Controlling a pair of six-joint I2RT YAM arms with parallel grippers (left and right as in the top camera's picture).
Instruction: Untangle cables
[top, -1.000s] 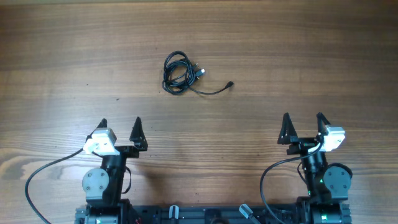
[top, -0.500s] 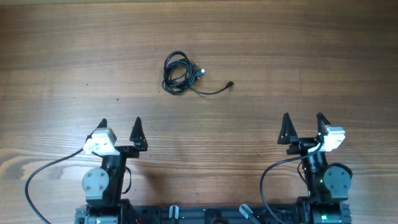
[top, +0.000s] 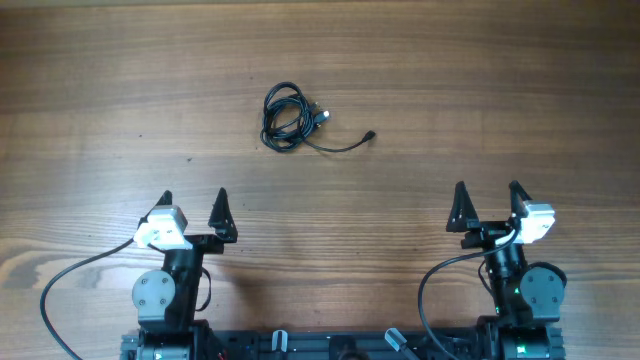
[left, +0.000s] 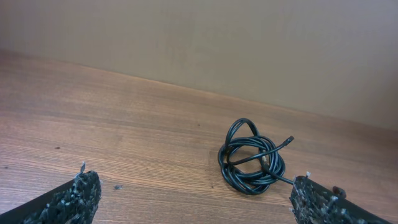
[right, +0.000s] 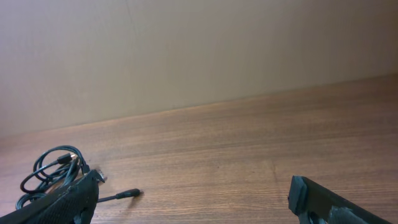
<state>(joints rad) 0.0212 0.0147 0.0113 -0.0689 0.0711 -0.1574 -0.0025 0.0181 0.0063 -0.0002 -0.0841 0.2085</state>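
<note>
Nothing done yet: the cables lie bundled in one coil on the tabletop, upper centre of frame; left fingers and right fingers spread wide, empty, near the lower edge

The cables are black, one plug tip perhaps silvery. The table is mid-brown wood with long, streaky grain. The wall is plain beige. The left gripper and right gripper are black, with white casings.
</note>
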